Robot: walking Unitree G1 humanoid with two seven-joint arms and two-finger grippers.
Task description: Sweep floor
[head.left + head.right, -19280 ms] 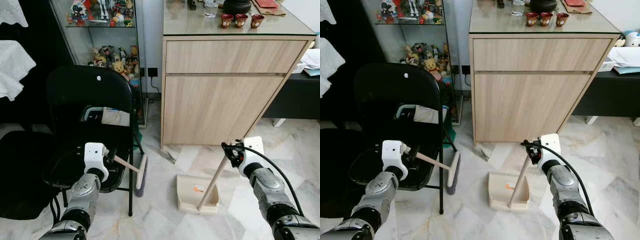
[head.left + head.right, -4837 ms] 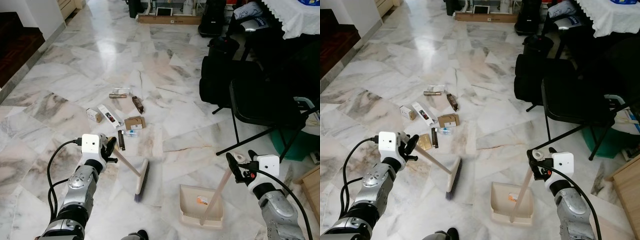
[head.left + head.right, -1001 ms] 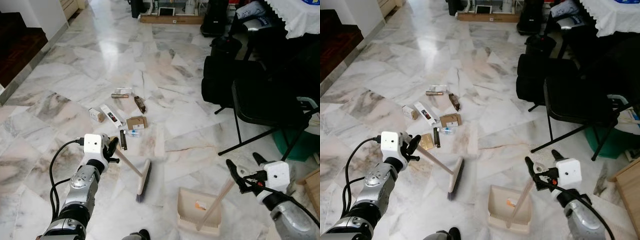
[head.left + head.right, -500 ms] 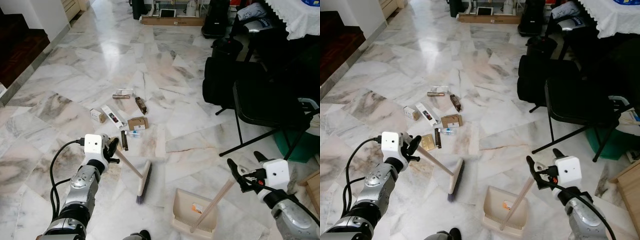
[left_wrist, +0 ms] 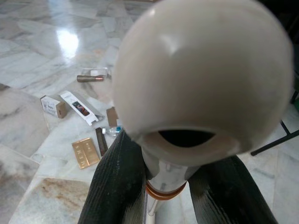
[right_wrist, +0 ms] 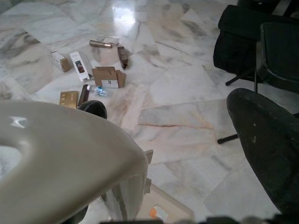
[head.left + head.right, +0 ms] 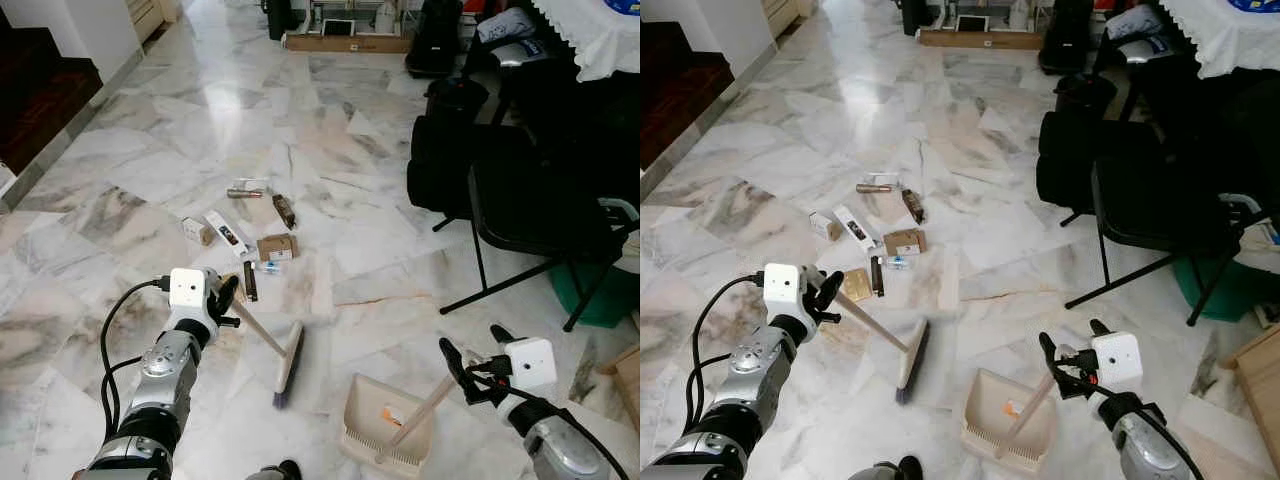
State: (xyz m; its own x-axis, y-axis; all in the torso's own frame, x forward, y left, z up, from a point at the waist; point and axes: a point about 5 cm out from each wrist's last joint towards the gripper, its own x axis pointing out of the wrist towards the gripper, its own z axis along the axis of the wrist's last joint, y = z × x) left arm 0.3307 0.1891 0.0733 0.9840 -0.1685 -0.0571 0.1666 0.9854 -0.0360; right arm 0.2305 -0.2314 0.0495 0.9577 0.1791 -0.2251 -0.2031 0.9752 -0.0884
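Observation:
My left gripper (image 7: 228,301) is shut on the pale handle of a broom (image 7: 287,364), whose dark-bristled head rests on the marble floor just right of it. In the left wrist view the handle's rounded end (image 5: 201,84) sits between the black fingers (image 5: 117,186). My right gripper (image 7: 468,362) is shut on the long handle of a cream dustpan (image 7: 360,437), which lies on the floor right of the broom head with an orange scrap (image 7: 388,418) inside. Litter (image 7: 250,240) of small boxes, a tube and a bottle lies scattered beyond the broom.
A black folding chair (image 7: 530,215) and black bags (image 7: 450,150) stand at the right, with a green bin (image 7: 600,292) behind the chair's legs. A dark step (image 7: 40,100) runs along the far left. A flat carton (image 7: 345,42) lies at the back.
The dustpan has slid left, closer to the broom head, and my right gripper has dropped lower with its handle. The left arm and broom have moved to the open floor.

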